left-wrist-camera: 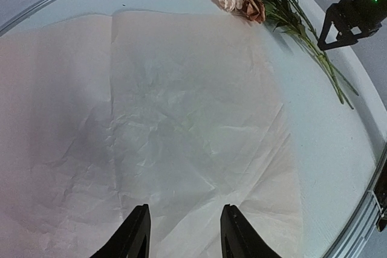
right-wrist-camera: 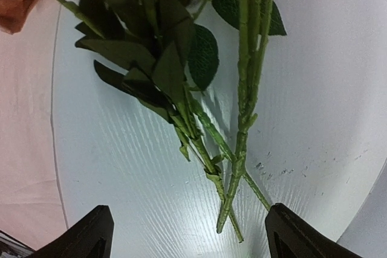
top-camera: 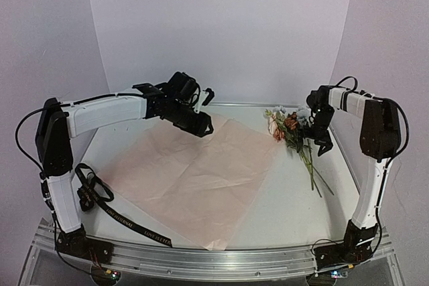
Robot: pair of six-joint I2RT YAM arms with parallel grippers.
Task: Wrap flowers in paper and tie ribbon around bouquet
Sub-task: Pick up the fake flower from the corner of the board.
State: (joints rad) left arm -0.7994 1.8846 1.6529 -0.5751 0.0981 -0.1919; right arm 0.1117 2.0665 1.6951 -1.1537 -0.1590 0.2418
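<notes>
The left gripper (left-wrist-camera: 184, 225) hovers over the paper (top-camera: 194, 172), jaws apart and empty. The right gripper (right-wrist-camera: 190, 234) hangs wide open above the stems of the flowers (top-camera: 288, 128), which lie just right of the paper. The ribbon (top-camera: 127, 219) trails by its near-left edge.

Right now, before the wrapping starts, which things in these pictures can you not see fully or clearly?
Ribbon: top view, the gold lettering is too small to read surely.
Flowers: right wrist view, nearly all blooms are cut off by the top edge; mostly stems and leaves show.
Paper: top view, its far corner is hidden under the left gripper; left wrist view, the left and bottom edges cut it off.
</notes>
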